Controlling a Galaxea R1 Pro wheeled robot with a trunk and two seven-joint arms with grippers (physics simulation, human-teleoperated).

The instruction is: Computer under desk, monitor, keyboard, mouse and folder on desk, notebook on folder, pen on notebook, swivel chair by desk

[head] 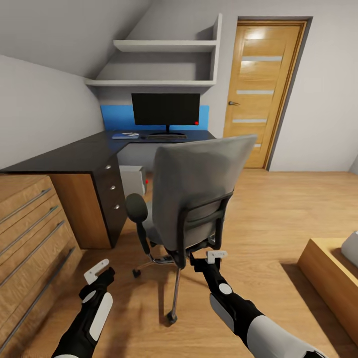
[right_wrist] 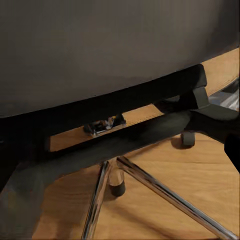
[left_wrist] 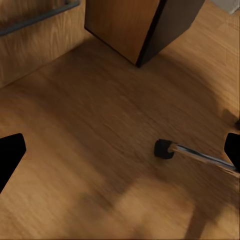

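Ahead and to the left of the left gripper (head: 102,270) runs a light-wood drawer unit with long bar handles (head: 30,233), and beyond it the black drawer unit with silver knobs (head: 113,188) that props the near end of the desk (head: 64,156). The left gripper hangs over bare wood floor (left_wrist: 100,130) with its fingers spread and nothing between them; a castor (left_wrist: 162,149) on a chrome leg lies just ahead of it.

Further ahead, on the far run of the desk, the folder (head: 125,135) lies flat with something small and whitish on it, too small to name. Next to it the keyboard (head: 163,136) sits at the foot of the monitor (head: 165,109). Whether a mouse, notebook or pen is there I cannot tell. The computer (head: 133,181) stands under the desk. So most of the layout looks done; what is plainly left is the chair.

The swivel chair (head: 196,189) stands directly ahead of both grippers, back towards the robot, well short of the desk. The right gripper (head: 217,255) sits right at the black frame under the backrest (right_wrist: 150,107); whether it is clamped or loose I cannot tell.

I judge a straight push forward has open floor, but the chair's left armrest (head: 136,209) passes near the drawer unit's corner. Right of the right gripper the floor is wide open up to a low wooden unit (head: 328,271) and the door (head: 261,89).
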